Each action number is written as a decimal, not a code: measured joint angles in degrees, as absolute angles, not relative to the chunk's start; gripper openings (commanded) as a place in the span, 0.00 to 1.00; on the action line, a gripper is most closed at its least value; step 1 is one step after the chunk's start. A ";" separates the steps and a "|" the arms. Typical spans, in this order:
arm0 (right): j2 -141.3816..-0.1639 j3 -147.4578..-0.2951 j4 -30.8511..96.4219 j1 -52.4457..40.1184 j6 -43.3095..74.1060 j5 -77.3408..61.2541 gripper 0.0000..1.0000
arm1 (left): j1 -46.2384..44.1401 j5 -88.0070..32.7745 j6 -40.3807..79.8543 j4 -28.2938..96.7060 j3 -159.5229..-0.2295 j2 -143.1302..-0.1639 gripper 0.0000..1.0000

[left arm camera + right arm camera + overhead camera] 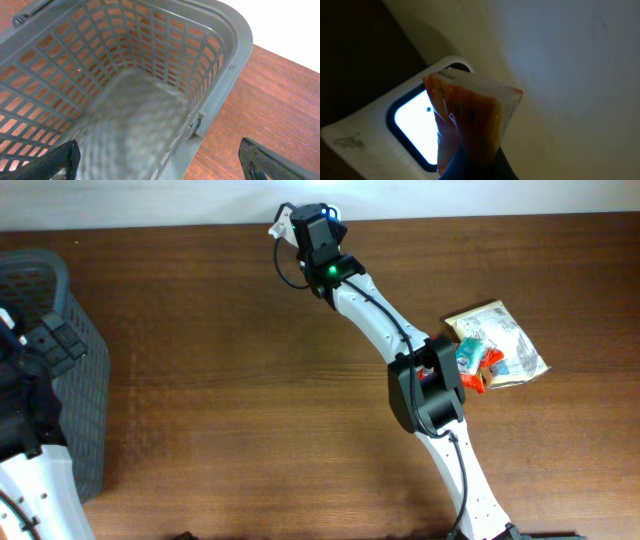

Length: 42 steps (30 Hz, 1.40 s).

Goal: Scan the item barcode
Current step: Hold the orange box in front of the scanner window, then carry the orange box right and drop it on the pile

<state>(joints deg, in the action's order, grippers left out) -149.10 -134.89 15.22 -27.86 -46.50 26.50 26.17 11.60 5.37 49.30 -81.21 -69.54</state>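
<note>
Right wrist view: the orange and white plastic-wrapped packet [470, 120] stands up out of my right gripper [470, 162], which is clamped tight on its lower end, long axis running straight away from the fingers. It hangs just in front of the white box scanner [365, 137], covering the right edge of its lit window [412, 125]. I see no barcode, so I judge it needs turning toward the glass. Well apart, my left gripper [160, 160] is spread wide over the grey plastic basket [235, 45]
</note>
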 measured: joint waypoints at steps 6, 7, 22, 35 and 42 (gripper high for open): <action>-140.40 -134.89 26.65 -27.94 -35.55 24.77 0.04 | 26.17 11.60 5.37 49.34 -81.21 -69.54 0.99; -137.38 -134.96 31.62 -27.94 -31.24 23.88 0.04 | 26.17 11.60 5.37 49.34 -81.21 -69.54 0.99; -121.60 -126.15 88.73 -18.31 28.08 20.69 0.05 | 26.17 11.62 5.37 49.28 -81.21 -69.60 0.99; -123.92 -102.28 66.37 -10.33 26.65 13.47 0.80 | 26.17 11.60 5.37 49.30 -81.21 -69.60 0.99; -116.53 -110.43 77.08 -10.15 18.85 1.52 0.99 | 26.17 11.60 5.37 49.30 -81.21 -69.60 0.99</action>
